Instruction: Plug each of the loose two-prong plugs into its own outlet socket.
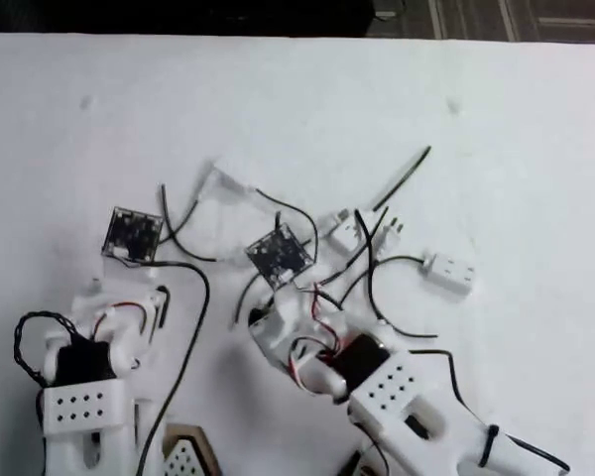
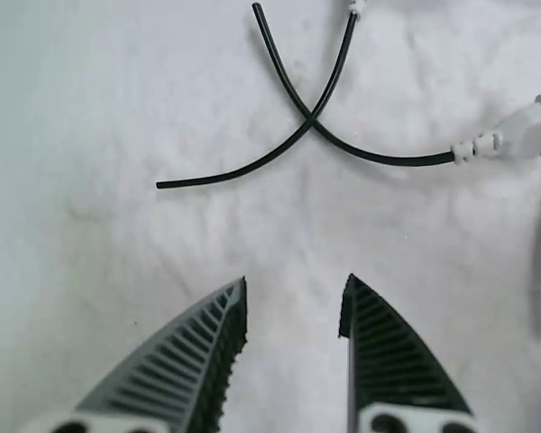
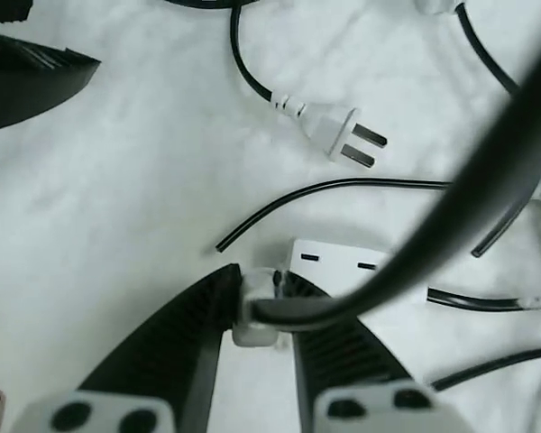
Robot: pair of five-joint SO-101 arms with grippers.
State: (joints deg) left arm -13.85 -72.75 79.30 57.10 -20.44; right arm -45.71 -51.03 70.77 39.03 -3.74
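Observation:
My right gripper point(image 3: 260, 290) is shut on a white plug point(image 3: 252, 316) with a thick black cable point(image 3: 451, 216) arching over it. Just past its fingertips lies a white outlet socket point(image 3: 338, 263) with two slots facing up; whether the plug touches it I cannot tell. Farther ahead rests a loose white two-prong plug point(image 3: 338, 133). My left gripper point(image 2: 295, 298) hangs open over bare tabletop, short of two crossed black cables point(image 2: 311, 117) and a white plug point(image 2: 523, 135). In the high view, the right arm point(image 1: 377, 387) reaches toward the middle and the left arm point(image 1: 89, 377) sits at the lower left.
To the right of the right arm lie a white socket block point(image 1: 448, 270), a pronged plug point(image 1: 392, 226) and another white piece point(image 1: 345, 230), all among tangled black cables. A dark finger point(image 3: 27, 68) shows farther off. The table's far edge point(image 1: 297, 36) meets dark floor.

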